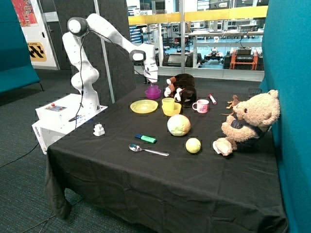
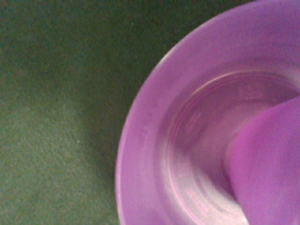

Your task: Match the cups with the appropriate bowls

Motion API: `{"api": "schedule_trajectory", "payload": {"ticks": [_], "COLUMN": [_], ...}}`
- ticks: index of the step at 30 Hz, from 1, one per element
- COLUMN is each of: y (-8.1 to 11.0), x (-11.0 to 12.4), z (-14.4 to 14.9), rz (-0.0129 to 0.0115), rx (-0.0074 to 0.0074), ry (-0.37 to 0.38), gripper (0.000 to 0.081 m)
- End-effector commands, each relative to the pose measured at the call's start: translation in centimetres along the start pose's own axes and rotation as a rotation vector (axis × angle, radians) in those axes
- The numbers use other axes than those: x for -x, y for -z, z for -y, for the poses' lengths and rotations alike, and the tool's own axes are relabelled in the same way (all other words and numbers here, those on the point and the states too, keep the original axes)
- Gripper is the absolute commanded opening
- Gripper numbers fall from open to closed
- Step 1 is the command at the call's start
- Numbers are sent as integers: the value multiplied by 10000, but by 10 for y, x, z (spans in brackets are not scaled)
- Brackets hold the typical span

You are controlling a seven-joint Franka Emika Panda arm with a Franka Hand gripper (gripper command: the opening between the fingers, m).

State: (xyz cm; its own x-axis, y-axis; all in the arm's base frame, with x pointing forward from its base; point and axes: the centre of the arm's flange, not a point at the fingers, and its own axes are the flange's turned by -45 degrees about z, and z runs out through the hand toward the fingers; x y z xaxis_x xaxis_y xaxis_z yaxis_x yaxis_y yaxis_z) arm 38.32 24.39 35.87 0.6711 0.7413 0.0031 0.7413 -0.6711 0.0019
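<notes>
Purple cup over purple bowl: a release that could tip

The gripper (image 1: 152, 81) hangs right above the purple bowl (image 1: 153, 92) at the back of the black tablecloth (image 1: 116, 165), next to the dark plush animal (image 1: 183, 89). The purple cup (image 2: 267, 164) shows close in the wrist view, low over the bowl's inside, so the pincer seems to be gripping it; whether the cup's base already rests on the bowl floor I cannot tell. The yellow cup (image 1: 168, 104) already stands in the yellow bowl (image 1: 172, 110) just beside the yellow plate (image 1: 144, 106), so that pair looks done and the purple pair is the part in hand

Risks, as I judge them: the cup sits roughly over the middle of the bowl, but letting go off-centre could leave it leaning on the sloped side and rolling out. Both pieces are light, smooth, translucent plastic; a finger dragging on the cup as it lets go could lift or tip it, or nudge the bowl across the cloth toward the plush animal

The bowl is round, with a rounded rim and faint concentric rings on its floor, glossy and slippery. The cloth is matte, soft and slightly fuzzy, giving some grip to the bowl's base. The cup is a handleless tumbler
</notes>
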Motion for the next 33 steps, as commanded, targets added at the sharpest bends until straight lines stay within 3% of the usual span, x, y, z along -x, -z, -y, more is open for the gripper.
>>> {"api": "schedule_trajectory", "payload": {"ticks": [1,5,9,10,11,12,13,16,18,21,29,33], "y": [23,34,40,41,43,45,47,51,52,51,49,48], "x": [0,5,12,14,16,19,23,37,41,51,82,105], "z": [-11,-23,-37,-40,-44,-50,-56,-72,-75,-84,-105,-129], "rz": [31,31,31,32,32,32,32,32,32,33,33,34], "rx": [-19,-18,-18,-18,-17,-17,-17,-16,-16,-16,-15,-13], "ry": [-125,-404,-806,-899,-1049,-1234,-1391,-1805,-1853,-2166,-2776,-3469], "gripper": [409,504,665,537,498,508,429,469,389,357,340,345]}}
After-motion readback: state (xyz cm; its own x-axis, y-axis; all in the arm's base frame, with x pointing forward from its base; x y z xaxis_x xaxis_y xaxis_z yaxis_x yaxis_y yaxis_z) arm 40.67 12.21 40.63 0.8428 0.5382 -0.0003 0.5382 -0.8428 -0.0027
